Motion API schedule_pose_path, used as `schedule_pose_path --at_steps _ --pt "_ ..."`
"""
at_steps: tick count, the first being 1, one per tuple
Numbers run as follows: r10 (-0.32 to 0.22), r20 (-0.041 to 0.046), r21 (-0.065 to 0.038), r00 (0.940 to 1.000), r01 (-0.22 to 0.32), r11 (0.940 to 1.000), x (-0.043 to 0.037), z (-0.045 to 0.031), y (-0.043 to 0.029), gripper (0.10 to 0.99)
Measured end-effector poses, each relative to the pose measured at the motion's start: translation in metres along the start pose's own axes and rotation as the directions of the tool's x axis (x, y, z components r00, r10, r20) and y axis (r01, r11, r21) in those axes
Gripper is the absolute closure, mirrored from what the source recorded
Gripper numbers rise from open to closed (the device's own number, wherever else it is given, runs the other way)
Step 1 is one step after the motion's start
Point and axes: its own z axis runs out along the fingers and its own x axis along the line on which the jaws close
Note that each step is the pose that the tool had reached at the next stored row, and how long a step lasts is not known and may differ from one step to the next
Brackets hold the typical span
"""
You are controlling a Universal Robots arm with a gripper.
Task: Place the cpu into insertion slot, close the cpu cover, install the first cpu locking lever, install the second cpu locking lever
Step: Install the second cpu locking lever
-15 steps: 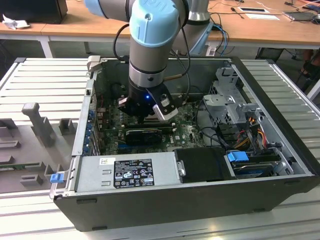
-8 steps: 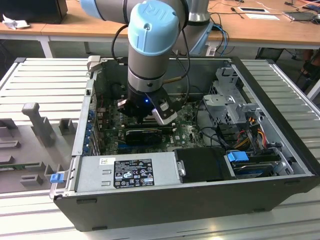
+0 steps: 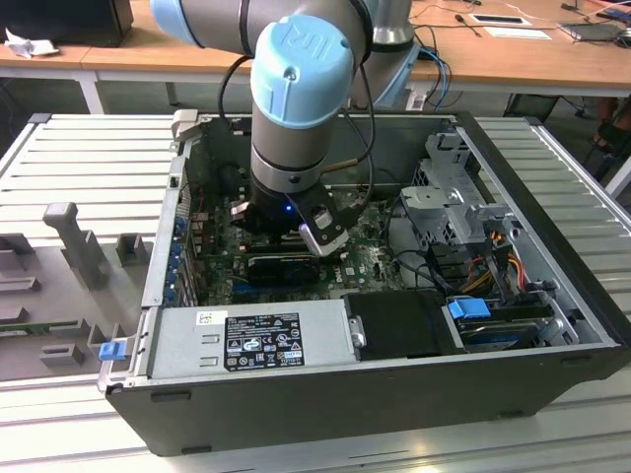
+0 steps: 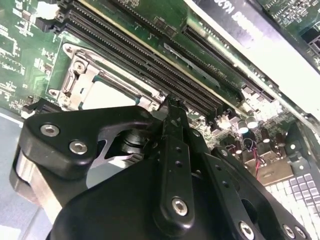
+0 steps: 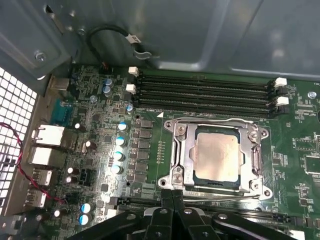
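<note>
The cpu [image 5: 216, 157] lies flat in the insertion slot [image 5: 218, 184], its pale metal top showing through the window of the cpu cover [image 5: 184, 150]. The cover is folded down over it. A thin wire lever [image 5: 215, 120] runs along the socket's far side and another [image 5: 230, 198] along the side nearest my gripper. In the first wrist view my gripper [image 5: 172, 192] is shut, its black fingertips pressed together at the socket's edge by the end of that nearer lever. I see nothing between them. The second wrist view shows the gripper [image 4: 170, 102] just beside the cpu [image 4: 107, 95].
Long black memory slots [image 5: 205, 92] run beside the socket, with the grey case wall [image 5: 200, 30] beyond. Capacitors [image 5: 120, 142] and rear ports [image 5: 47, 145] stand on the other side. In the exterior view the arm [image 3: 296, 148] reaches into the case between the power supply [image 3: 246, 340] and drive cage [image 3: 454, 197].
</note>
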Motion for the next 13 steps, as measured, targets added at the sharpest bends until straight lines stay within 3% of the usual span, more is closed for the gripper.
schedule_pose_path --at_steps 2,5,13 --pt "0.0 0.0002 -0.004 1.0 0.0 1.0 0.0001 0.0016 -0.0006 0.98" --pt "-0.002 0.0023 -0.028 1.0 0.002 0.9996 0.0005 0.0048 -0.0015 0.98" --pt "-0.004 0.0055 -0.056 1.0 0.004 0.9984 0.0043 0.0102 -0.003 0.98"
